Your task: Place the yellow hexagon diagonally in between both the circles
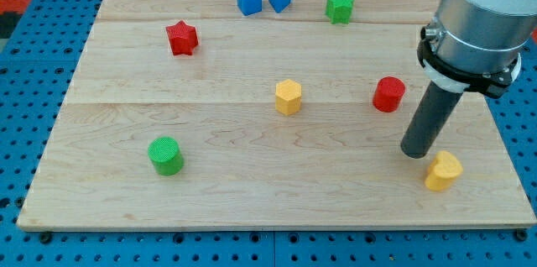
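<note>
The table (126, 183) is in view at the bottom corners. My arm (482, 15) hides the top right corner. My tip (415, 154) has no claw; it sits near the right edge, beside the yellow heart (443, 171). The yellow hexagon (288, 96) sits mid-table, between the green circle (166, 155) and red circle (388, 94).

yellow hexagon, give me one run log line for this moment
yellow hexagon: mid-board, between green circle and red circle | my tip: right of it, apart, beside yellow heart
</note>
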